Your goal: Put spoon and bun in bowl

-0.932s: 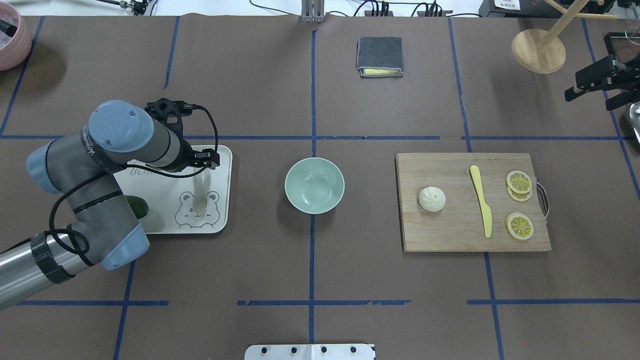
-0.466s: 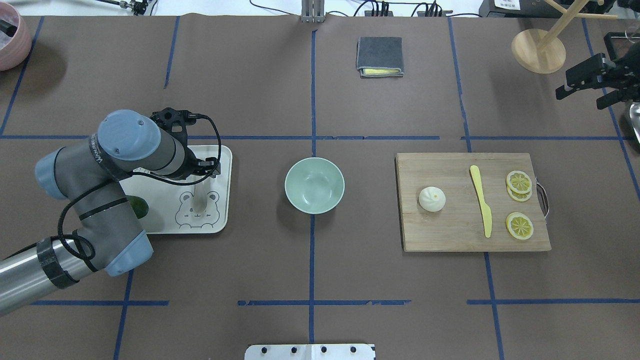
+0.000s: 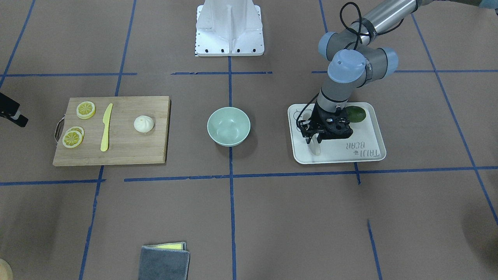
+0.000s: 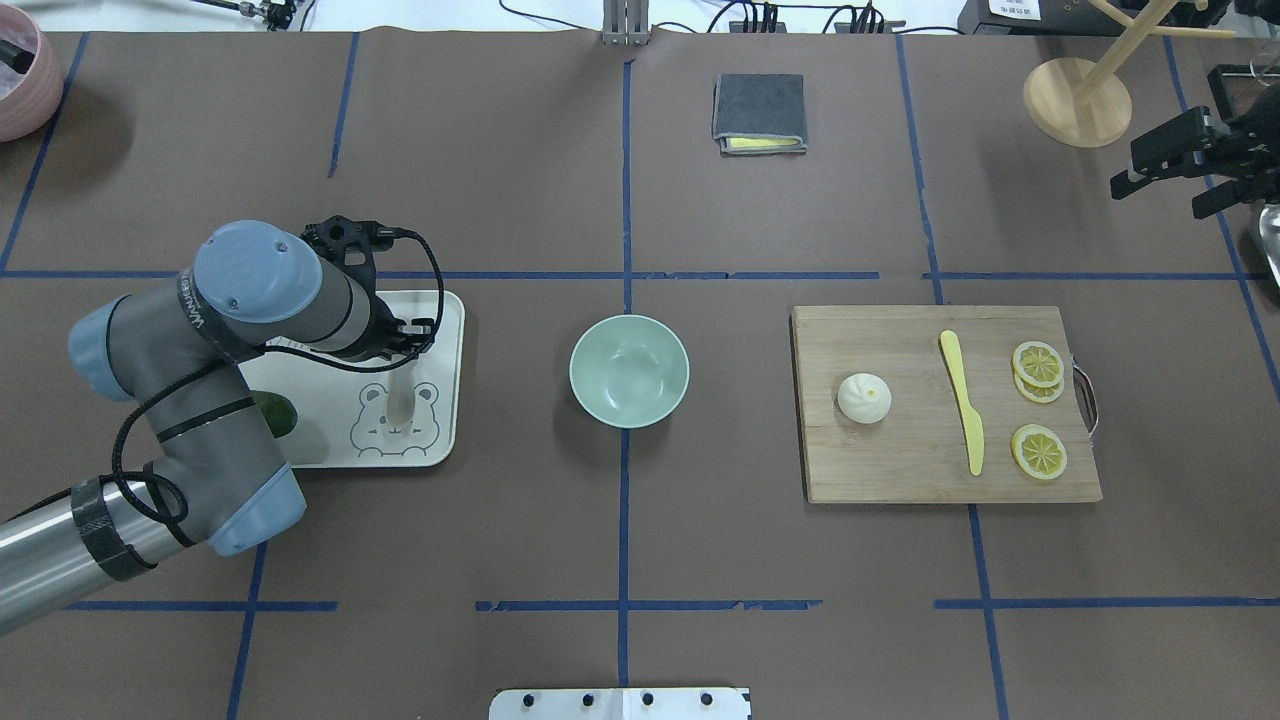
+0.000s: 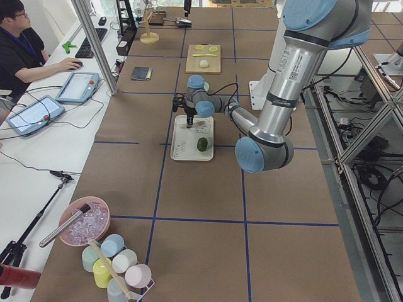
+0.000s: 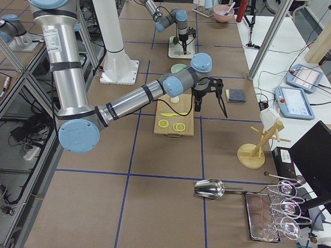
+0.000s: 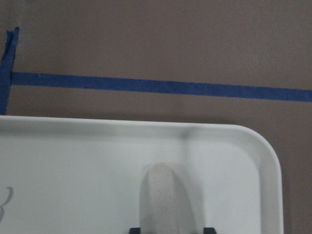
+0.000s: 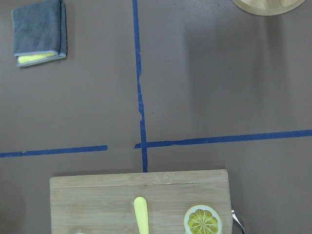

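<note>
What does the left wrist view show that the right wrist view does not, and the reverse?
Only left wrist: the spoon lying in a white tray. Only right wrist: a cutting board with a yellow knife and a lemon slice, a folded grey cloth, a wooden base. Both: the brown table with blue tape lines.

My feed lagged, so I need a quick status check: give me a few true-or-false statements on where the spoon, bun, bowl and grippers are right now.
1. The bowl is empty. True.
2. The bun is held by the right gripper. False: it sits on the cutting board, and that gripper hangs open and empty beyond the board.
3. The spoon lies on the white tray, with the left gripper down over it. True.
4. The yellow knife lies between bun and bowl. False: it lies between the bun and the lemon slices.
</note>
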Tool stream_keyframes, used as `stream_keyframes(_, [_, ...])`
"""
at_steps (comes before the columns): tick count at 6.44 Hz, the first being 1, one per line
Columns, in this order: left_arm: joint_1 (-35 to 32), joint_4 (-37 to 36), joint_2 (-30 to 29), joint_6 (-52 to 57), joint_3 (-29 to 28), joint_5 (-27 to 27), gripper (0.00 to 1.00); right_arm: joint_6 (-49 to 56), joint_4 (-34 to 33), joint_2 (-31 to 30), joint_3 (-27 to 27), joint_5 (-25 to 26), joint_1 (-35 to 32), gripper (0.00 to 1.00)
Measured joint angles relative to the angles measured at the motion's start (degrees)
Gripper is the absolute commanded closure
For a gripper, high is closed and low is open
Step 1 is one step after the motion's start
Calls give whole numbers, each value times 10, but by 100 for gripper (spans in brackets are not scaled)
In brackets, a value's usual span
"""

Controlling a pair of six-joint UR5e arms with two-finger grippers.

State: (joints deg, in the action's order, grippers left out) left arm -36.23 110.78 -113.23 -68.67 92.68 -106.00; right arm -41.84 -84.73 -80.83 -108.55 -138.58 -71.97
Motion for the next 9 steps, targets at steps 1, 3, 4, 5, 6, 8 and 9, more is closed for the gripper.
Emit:
stream_keyframes(1, [0,-2,0,-11,1,0,100,0,0,0,0,0,1,0])
stream_keyframes(3, [-3,-32,2,-28,31,0,100,0,0,0,-2,2,6,0])
stream_keyframes(4, [-9,-81,1,-27,65,0,100,-10,0,5,-2,10,18,0])
stream_keyframes(5, [-17,-115,-4,-25,92,0,100,-38,1,17,-1,30,47,0])
stream_keyframes(6, [-22,-129,-17,-28,106,-2,100,-85,3,36,0,64,93,0])
stream_keyframes(8, [-23,-131,-65,-79,110,-5,100,-161,15,68,2,138,185,0])
stream_keyframes(9, [-23,-124,-94,-120,106,-6,100,-191,28,72,3,177,231,0])
